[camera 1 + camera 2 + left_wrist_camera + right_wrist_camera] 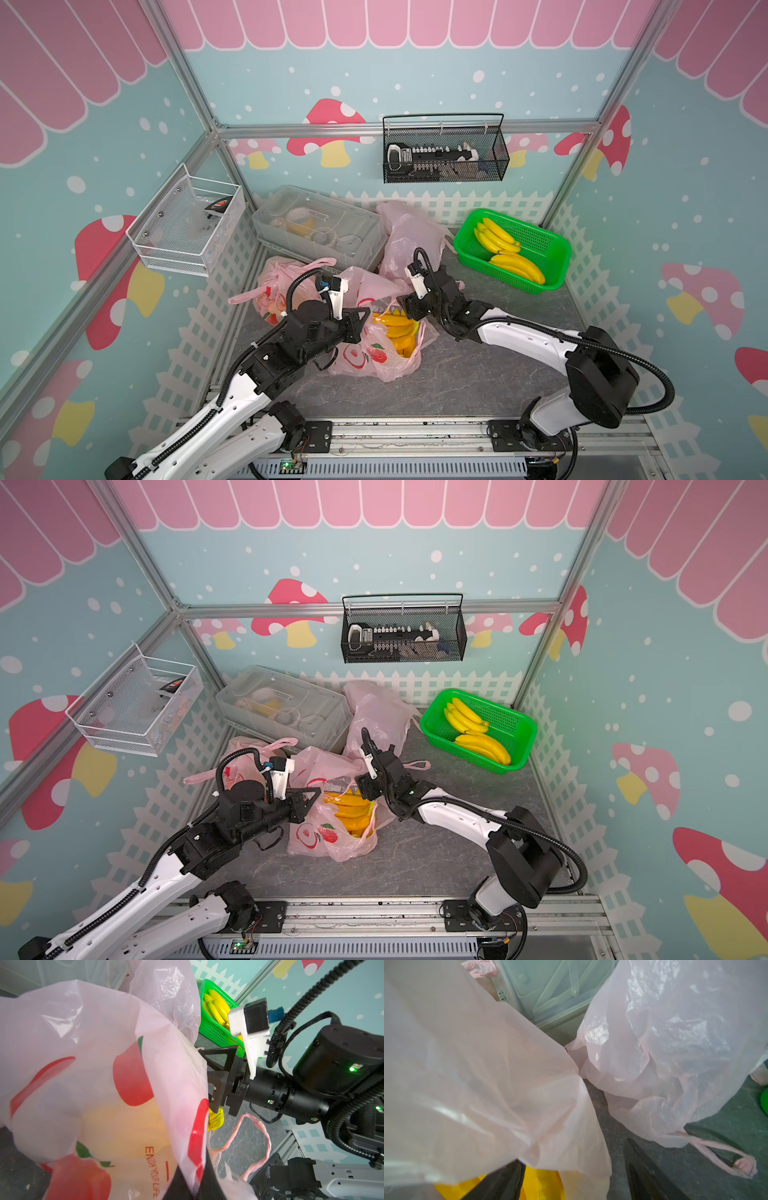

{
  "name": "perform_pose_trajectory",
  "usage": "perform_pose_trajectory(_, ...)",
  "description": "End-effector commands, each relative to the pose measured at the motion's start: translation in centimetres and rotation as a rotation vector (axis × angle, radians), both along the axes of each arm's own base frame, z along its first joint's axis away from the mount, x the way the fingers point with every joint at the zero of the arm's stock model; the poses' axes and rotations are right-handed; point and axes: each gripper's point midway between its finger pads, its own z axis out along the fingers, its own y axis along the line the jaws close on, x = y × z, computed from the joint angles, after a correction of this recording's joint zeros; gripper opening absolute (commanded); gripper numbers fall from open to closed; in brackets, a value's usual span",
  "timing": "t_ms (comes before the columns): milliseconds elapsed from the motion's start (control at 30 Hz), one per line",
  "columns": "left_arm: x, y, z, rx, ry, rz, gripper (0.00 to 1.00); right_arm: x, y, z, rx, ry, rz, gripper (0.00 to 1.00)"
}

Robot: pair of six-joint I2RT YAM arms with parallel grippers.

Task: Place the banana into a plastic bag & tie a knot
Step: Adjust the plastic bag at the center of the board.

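Pinching the rim of the pink fruit-print bag (365,357) in my left tool (360,319), pressed tight on the thin film, I have its mouth lifted toward my right tool (406,307). That one stands spread at the opening and grips nothing, with one finger inside next to the banana bunch (397,328) and the other outside. The bunch lies inside the bag, its yellow showing through the mouth.

The film is slick and thin, so my left pinch may slide off, and I judge the mouth would then sag over the fruit. My right finger inside could catch the plastic as it backs out, dragging the bag or tipping the bunch toward the opening. One handle loop (257,1132) lies slack on the desk (478,374) and must be gathered for the knot. Two other pink bags, one behind (409,239) and one to the left (272,291), crowd close enough that I might take hold of the wrong plastic.

The desk is grey, marbled and smooth, so the bag could skid when tugged. A green basket (564,249) with more bananas (498,239) sits at the back right, and a clear lidded box (316,224) at the back left. A white wire basket (187,226) and a black one (444,151) hang on teal mushroom-print walls.
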Motion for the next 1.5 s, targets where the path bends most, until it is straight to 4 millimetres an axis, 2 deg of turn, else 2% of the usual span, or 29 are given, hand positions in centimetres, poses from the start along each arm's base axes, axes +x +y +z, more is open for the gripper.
perform_pose_trajectory(0,-0.1,0.7,-0.7,0.035,0.002,0.013,0.00,0.9,1.3,0.7,-0.019,-0.060,0.066,0.74)
perform_pose_trajectory(133,0.0,0.7,-0.8,0.040,0.005,0.013,0.00,0.8,2.5,1.2,-0.027,-0.108,0.148,0.74)
perform_pose_trajectory(200,0.2,0.8,-0.7,0.042,0.002,0.018,0.00,0.8,3.0,1.5,-0.035,-0.125,0.186,0.64)
perform_pose_trajectory(233,0.2,0.9,-0.7,0.044,0.000,0.021,0.00,0.9,3.0,1.8,-0.039,-0.133,0.190,0.54)
perform_pose_trajectory(333,0.5,1.2,-0.4,0.046,-0.006,0.032,0.00,1.2,2.2,2.6,-0.035,-0.152,0.164,0.09)
perform_pose_trajectory(367,0.6,1.3,-0.2,0.049,-0.010,0.037,0.00,1.2,1.8,3.0,-0.028,-0.157,0.158,0.00)
perform_pose_trajectory(533,1.9,1.9,0.4,0.090,-0.033,0.071,0.00,-0.1,-0.6,4.3,-0.015,-0.144,0.134,0.00)
perform_pose_trajectory(700,4.5,1.6,1.1,0.184,-0.046,0.088,0.00,-3.3,-3.5,5.8,0.030,-0.108,0.112,0.00)
perform_pose_trajectory(867,7.6,0.7,1.9,0.288,-0.033,0.106,0.07,-6.6,-5.6,5.8,0.082,-0.008,0.091,0.00)
perform_pose_trajectory(1000,8.4,0.9,2.3,0.319,-0.011,0.135,0.20,-7.7,-6.3,6.3,0.157,0.041,0.055,0.00)
perform_pose_trajectory(1100,7.0,1.4,2.5,0.328,-0.014,0.146,0.37,-7.7,-6.7,7.4,0.226,0.053,0.002,0.00)
perform_pose_trajectory(1233,2.6,0.6,4.3,0.362,-0.135,0.115,0.55,-7.5,-7.0,8.1,0.295,0.074,-0.055,0.00)
perform_pose_trajectory(1367,-1.2,-0.4,4.9,0.250,-0.160,0.043,0.56,-7.3,-6.9,8.2,0.333,0.094,-0.079,0.00)
perform_pose_trajectory(1467,-2.1,-1.5,3.7,0.189,-0.131,-0.002,0.56,-7.5,-6.8,8.4,0.358,0.103,-0.075,0.00)
